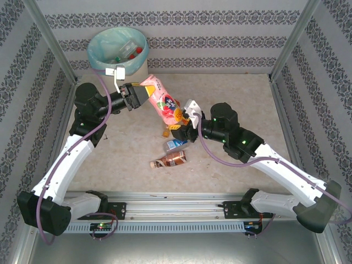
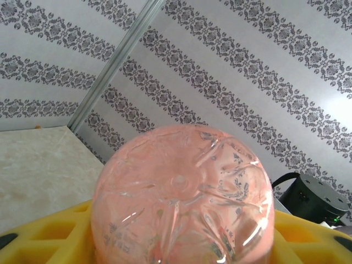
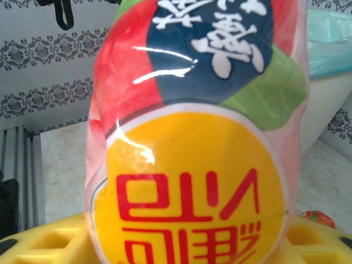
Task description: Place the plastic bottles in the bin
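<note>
Pink bottle (image 1: pixel 161 100) aloft over beige marbled table (image 1: pixel 236 104), pattern-striped walls (image 1: pixel 220 33) around.
Left gripper (image 1: pixel 142 94) clamps its base; right gripper (image 1: pixel 183 122) at label end, grip unclear; bin (image 1: pixel 99 47) in far-left corner.

Bottle layout around bin (image 1: pixel 117 52)
Some bottles (image 1: pixel 132 52) in it; large bottle (image 1: pixel 162 102) just front-right; small bottles (image 1: pixel 169 160) farther in front.

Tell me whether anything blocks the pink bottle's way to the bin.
Nothing visible blocks it. The pink bottle hangs between the left tool and the right tool; the bin stands just beyond the left tool, its mouth open on top.
</note>
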`<state>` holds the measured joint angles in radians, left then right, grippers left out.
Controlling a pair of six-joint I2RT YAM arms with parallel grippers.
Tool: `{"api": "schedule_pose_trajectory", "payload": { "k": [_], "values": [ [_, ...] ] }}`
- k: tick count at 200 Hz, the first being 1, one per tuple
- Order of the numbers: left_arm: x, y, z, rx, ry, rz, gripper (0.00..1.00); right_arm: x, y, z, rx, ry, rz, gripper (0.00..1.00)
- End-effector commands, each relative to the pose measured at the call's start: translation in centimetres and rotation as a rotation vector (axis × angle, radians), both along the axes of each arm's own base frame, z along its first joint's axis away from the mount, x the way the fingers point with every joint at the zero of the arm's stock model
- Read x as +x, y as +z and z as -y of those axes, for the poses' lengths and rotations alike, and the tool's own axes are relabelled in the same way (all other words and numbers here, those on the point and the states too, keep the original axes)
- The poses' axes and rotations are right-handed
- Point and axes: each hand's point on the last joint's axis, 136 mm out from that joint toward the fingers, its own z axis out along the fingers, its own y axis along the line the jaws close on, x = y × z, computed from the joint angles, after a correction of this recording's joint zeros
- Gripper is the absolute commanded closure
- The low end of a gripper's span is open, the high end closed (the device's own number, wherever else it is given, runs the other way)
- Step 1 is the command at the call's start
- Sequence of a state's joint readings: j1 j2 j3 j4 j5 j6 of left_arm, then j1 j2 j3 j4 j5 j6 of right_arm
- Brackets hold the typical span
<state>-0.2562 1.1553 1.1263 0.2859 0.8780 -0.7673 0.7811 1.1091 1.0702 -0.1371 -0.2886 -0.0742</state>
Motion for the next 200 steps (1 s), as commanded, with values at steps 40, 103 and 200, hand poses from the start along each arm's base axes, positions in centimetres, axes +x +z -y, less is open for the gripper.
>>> {"api": "schedule_pose_trajectory", "payload": {
  "k": [40, 103, 200],
  "values": [
    [2.6, 7.1, -4.0, 0.040, 0.363, 0.221, 0.67, 3.3, -0.2, 2.8, 0.009, -0.247, 0.015, 0.04],
    [12.0, 13.8, -13.8, 0.419, 1.039, 0.421, 0.71, 3.8, -0.5, 4.3, -0.016, -0.290, 0.033, 0.03],
    [27.7, 3.9, -19.1, 0.704, 1.119, 0.167, 0.71, 2.9, -5.1, 3.6, -0.045, -0.244, -0.116, 0.04]
  ]
}}
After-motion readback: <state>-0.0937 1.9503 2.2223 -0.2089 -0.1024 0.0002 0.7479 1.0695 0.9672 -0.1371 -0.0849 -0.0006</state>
